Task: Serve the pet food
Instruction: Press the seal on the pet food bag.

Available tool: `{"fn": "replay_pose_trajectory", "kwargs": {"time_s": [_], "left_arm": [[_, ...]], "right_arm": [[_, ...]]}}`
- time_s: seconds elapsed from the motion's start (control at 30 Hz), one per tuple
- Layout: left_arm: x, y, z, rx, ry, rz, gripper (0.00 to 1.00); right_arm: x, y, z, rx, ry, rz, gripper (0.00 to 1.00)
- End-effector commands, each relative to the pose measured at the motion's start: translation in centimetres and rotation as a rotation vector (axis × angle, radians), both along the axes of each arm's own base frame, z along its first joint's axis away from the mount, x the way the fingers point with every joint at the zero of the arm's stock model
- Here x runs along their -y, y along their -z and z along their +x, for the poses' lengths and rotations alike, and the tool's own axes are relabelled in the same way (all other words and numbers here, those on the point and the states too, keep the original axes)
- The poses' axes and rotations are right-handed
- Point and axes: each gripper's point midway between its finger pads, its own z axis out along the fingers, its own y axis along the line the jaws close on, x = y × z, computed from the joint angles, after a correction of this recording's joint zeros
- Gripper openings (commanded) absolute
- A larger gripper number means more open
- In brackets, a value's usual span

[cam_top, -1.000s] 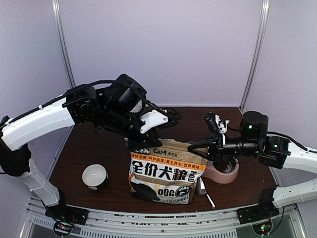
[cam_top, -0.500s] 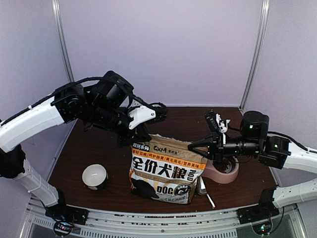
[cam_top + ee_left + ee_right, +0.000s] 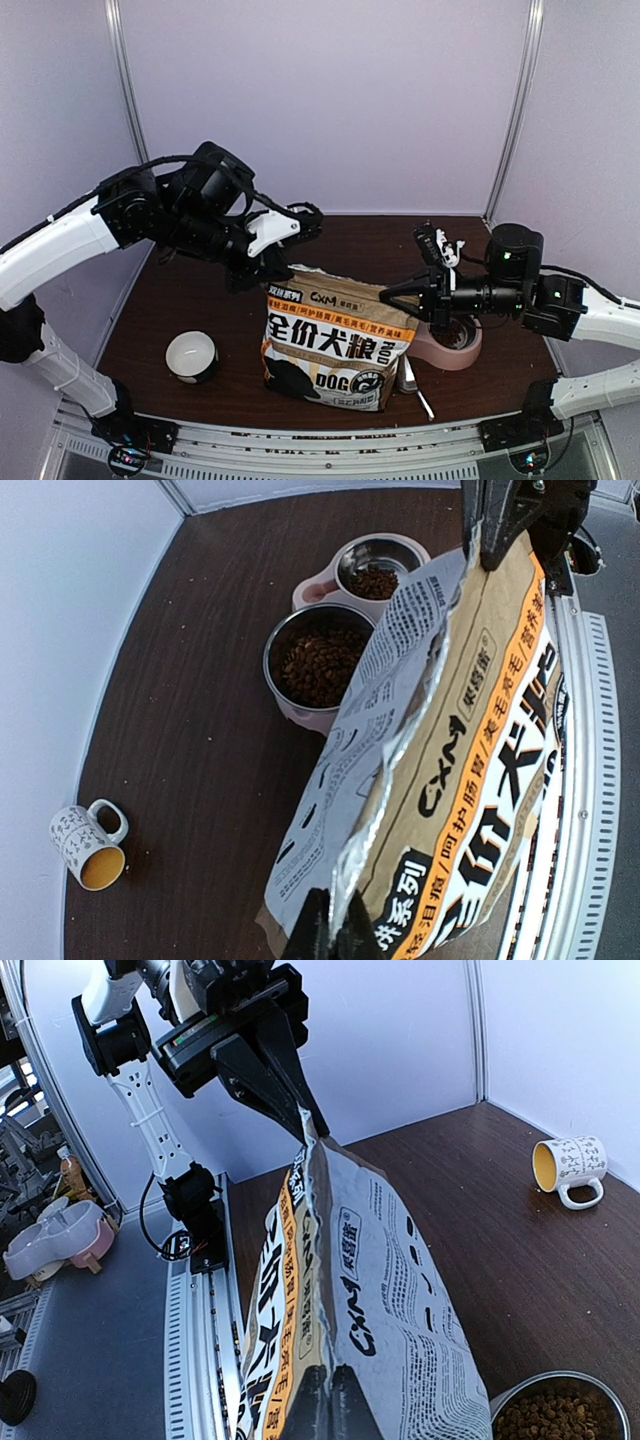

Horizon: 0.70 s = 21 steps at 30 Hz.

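Tan-and-orange bag (image 3: pixel 335 345) stands upright between the two tools. My left gripper (image 3: pixel 333 935) is clenched on one corner of its top seam. My right gripper (image 3: pixel 327 1406) is clamped on the other corner. The foil edge runs from one tool to the other.

Kibble (image 3: pixel 320 665): all three cameras show it. From the left wrist it sits in both steel cups of the pink bowl (image 3: pixel 312 585), ahead of the left gripper, beside the bag's back panel and below the right gripper. From the right wrist only a slice of one cup shows, cut off at the bottom corner, just beside that tool. From overhead my right arm covers most of the bowl, but I can make out some food there.

Mug (image 3: pixel 88 842) lies on its side, yellow inside, well apart from both tools. Its print is too small to read.

Bag interior is hidden, the mouth pinched flat. Legible: "CXM" on both faces, "DOG" low on the front from overhead. The back-panel small print is unreadable.
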Motion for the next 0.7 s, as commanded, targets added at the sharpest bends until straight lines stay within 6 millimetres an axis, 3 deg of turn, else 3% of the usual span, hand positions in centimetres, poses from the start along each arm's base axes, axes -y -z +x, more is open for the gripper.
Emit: {"fn": "replay_pose_trajectory", "kwargs": {"time_s": [0.0,0.07,0.13,0.23,0.33,0.53,0.57,0.67], "left_arm": [[-5.9,-0.2,3.9,0.100,-0.220,0.112,0.00],[-6.2,-0.2,4.1,0.107,-0.234,0.117,0.00],[-6.7,-0.2,4.6,0.118,-0.258,0.125,0.10],[-7.2,-0.2,4.8,0.121,-0.270,0.128,0.12],[-7.4,-0.3,4.7,0.122,-0.269,0.124,0.00],[-7.4,-0.7,4.6,0.120,-0.266,0.103,0.00],[-7.4,-0.7,4.7,0.122,-0.271,0.103,0.03],[-7.3,-0.8,4.7,0.115,-0.283,0.087,0.36]], "right_arm": [[1.2,-3.4,-0.4,0.066,0.014,0.083,0.00],[1.2,-3.4,-0.3,0.065,0.015,0.083,0.00],[1.2,-3.4,-0.3,0.065,0.016,0.083,0.00],[1.3,-3.4,-0.3,0.064,0.017,0.082,0.00],[1.3,-3.4,-0.3,0.064,0.018,0.083,0.00],[1.3,-3.4,-0.3,0.063,0.018,0.084,0.00],[1.3,-3.3,-0.3,0.062,0.019,0.083,0.00],[1.4,-3.5,-0.3,0.058,0.028,0.081,0.00]]}}
